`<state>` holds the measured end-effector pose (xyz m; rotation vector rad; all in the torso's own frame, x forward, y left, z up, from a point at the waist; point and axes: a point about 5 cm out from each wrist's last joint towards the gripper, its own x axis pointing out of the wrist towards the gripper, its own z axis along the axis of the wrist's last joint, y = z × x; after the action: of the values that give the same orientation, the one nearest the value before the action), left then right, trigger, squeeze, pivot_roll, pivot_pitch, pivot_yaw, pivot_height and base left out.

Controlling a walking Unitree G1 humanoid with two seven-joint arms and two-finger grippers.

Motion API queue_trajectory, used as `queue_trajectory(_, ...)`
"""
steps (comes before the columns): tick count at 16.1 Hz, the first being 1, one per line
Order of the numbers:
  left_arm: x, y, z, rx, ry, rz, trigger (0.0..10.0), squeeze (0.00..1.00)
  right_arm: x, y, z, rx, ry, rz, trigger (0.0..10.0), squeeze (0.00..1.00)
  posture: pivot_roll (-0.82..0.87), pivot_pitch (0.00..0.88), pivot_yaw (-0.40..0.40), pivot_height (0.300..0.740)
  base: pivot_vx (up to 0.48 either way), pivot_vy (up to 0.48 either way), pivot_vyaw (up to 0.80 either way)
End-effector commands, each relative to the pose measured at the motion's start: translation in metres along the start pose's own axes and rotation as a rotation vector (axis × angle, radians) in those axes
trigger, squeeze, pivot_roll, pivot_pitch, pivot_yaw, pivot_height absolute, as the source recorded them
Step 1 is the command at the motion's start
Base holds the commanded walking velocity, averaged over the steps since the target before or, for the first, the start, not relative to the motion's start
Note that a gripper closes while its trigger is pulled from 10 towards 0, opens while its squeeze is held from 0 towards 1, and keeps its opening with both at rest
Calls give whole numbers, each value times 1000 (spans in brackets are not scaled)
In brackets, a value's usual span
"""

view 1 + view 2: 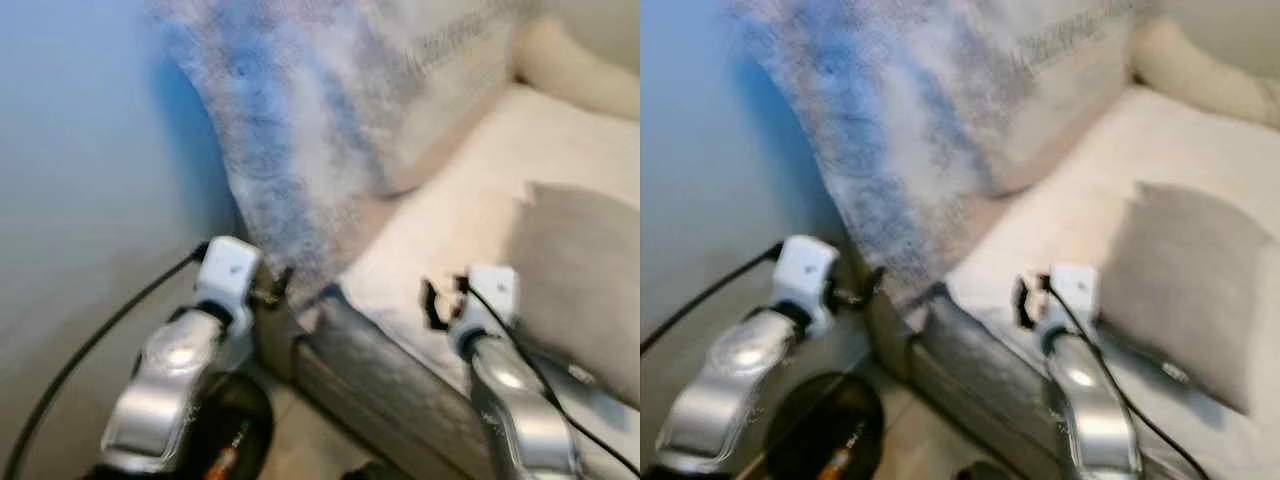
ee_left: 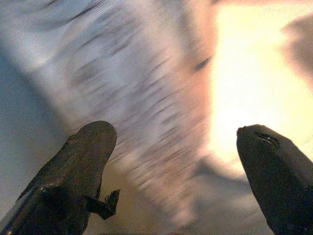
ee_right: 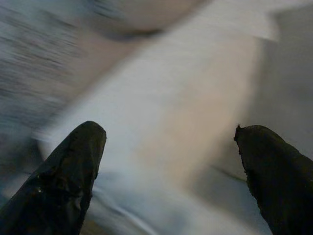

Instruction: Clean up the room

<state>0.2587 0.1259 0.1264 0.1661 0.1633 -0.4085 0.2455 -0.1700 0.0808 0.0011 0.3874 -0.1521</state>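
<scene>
Patterned blue-white throw [image 1: 300, 130], draping upright over the sofa's [image 1: 480, 210] end with its long axis running up and away, is hanging just ahead of the nearer, spread-fingered left gripper [image 2: 176, 171]; right gripper [image 3: 168, 161], likewise spread and empty, is hovering over the seat beside the grey cushion [image 1: 585, 280].

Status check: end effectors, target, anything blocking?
Left end effector open, empty, near the blue-grey mottled throw. Right end effector open, empty, over the white sofa seat. Grey square cushion beside it. Views blurred.
</scene>
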Motion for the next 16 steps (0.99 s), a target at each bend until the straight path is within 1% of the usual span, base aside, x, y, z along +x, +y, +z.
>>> queue_trajectory(1,-3,3,0,20,4,11,10000,0,-1,1,5,0,-16,-2,10000,0,-9,0,-23,740,0,-480,-750)
queue_trajectory(4,-2,3,0,18,1,12,10000,0,-1,0,6,-5,-17,-2,10000,0,-13,0,-24,740,0,-480,-754)
queue_trajectory(6,-1,5,0,19,1,20,10000,0,0,0,8,-14,-18,3,10000,0,-14,0,-26,740,0,-326,-756)
queue_trajectory(7,-1,7,-1,-3,5,32,10000,0,1,1,9,-22,-22,15,10000,0,-14,0,-27,740,0,0,-750)
queue_trajectory(8,0,11,2,-12,-13,50,10000,0,2,5,13,-15,-39,60,10000,0,-11,0,-30,740,0,0,-444)
queue_trajectory(9,0,14,4,-2,-25,59,10000,0,3,11,16,-19,-54,128,10000,0,-6,0,-32,740,0,0,0)
queue_trajectory(10,0,18,4,-5,-20,75,10000,0,6,20,22,8,-69,222,10000,0,-4,0,-28,740,0,0,0)
queue_trajectory(11,-1,20,3,-11,-16,80,10000,0,8,23,26,36,-82,255,10000,0,-4,0,-28,740,0,0,0)
queue_trajectory(12,-1,22,3,-21,-10,83,10000,0,13,29,31,84,-82,320,10000,0,-2,0,-24,740,0,0,0)
queue_trajectory(14,-1,23,3,-28,-8,82,10000,0,14,34,28,64,-61,374,10000,0,6,0,-26,740,122,0,0)
queue_trajectory(16,-2,29,3,-30,-9,100,10000,0,16,34,24,69,-52,376,10000,0,12,0,-26,740,272,0,0)
